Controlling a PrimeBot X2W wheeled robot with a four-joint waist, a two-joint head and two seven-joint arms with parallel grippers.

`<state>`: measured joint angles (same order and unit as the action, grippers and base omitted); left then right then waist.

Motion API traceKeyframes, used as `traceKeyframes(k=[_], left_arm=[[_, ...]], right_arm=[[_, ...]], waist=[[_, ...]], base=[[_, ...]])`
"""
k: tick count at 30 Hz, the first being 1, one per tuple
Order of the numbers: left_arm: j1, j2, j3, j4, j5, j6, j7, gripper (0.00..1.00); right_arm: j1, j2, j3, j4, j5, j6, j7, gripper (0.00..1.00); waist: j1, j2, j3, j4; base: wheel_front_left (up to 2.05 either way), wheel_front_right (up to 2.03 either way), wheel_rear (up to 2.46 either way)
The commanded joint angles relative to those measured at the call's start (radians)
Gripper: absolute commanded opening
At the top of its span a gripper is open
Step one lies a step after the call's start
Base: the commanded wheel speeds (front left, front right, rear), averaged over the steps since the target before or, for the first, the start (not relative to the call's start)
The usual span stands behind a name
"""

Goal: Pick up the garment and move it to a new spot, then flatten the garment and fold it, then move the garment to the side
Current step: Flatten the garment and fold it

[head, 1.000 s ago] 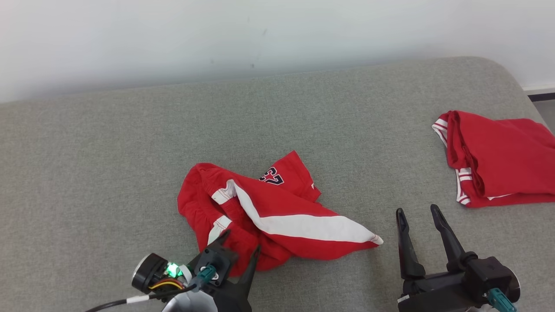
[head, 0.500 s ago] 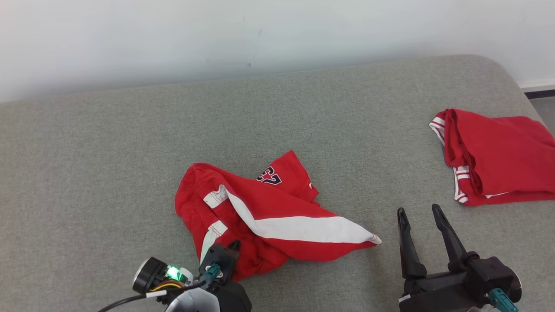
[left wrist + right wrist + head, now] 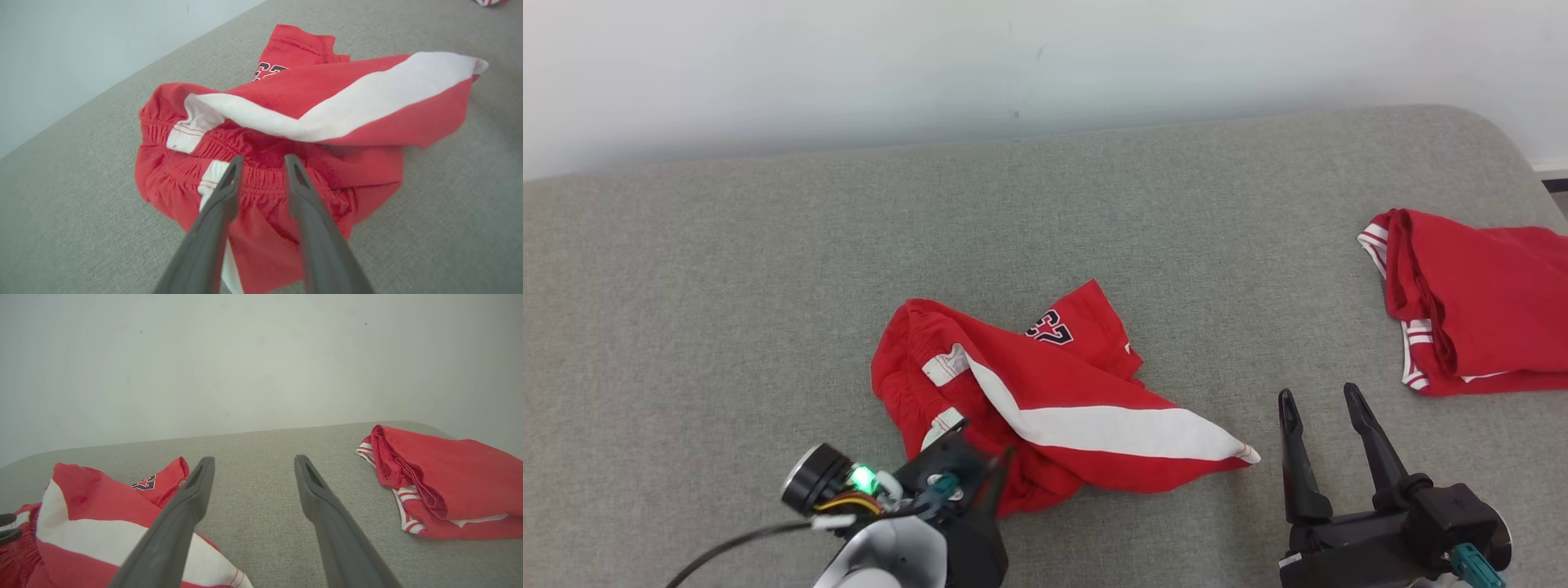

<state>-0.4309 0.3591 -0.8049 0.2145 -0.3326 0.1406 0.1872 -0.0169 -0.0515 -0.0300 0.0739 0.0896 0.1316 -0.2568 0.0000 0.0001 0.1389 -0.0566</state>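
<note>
The garment (image 3: 1045, 392) is a crumpled pair of red shorts with a broad white stripe and a dark number, lying mid-surface. My left gripper (image 3: 982, 443) is at its near edge. In the left wrist view the fingertips (image 3: 236, 161) stand a little apart over the gathered red waistband (image 3: 261, 171), with fabric showing between them and nothing pinched. My right gripper (image 3: 1327, 394) hovers open over bare surface to the right of the garment's striped tip (image 3: 1245, 453), holding nothing. The right wrist view shows the garment (image 3: 90, 494) at lower left of that gripper (image 3: 253, 459).
A second red garment (image 3: 1478, 302) with white-striped trim lies folded at the surface's right edge, also seen in the right wrist view (image 3: 441, 473). The grey padded surface (image 3: 768, 286) stretches bare to the left and back, up to a pale wall (image 3: 1045, 49).
The left gripper's fingers were open, closed at the garment's near edge half a second ago, and now stand apart again. The garment keeps its shape. The head view has shifted slightly.
</note>
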Motion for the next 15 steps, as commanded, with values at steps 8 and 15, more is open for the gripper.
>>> traceKeyframes(k=[8, 15], left_arm=[[-0.117, 0.039, -0.093, -0.068, 0.0, -0.125, 0.3, 1.0], [-0.177, 0.03, -0.124, -0.074, -0.009, -0.166, 0.436, 1.0]], right_arm=[[-0.011, 0.003, 0.013, -0.001, 0.013, -0.002, -0.004, 1.0], [-0.015, 0.003, 0.003, -0.004, 0.018, -0.002, -0.007, 1.0]], waist=[[0.0, -0.0001, 0.012, -0.007], [0.0, -0.0001, 0.033, -0.025]], base=[[0.0, 0.0, 0.0], [0.0, 0.0, 0.0]])
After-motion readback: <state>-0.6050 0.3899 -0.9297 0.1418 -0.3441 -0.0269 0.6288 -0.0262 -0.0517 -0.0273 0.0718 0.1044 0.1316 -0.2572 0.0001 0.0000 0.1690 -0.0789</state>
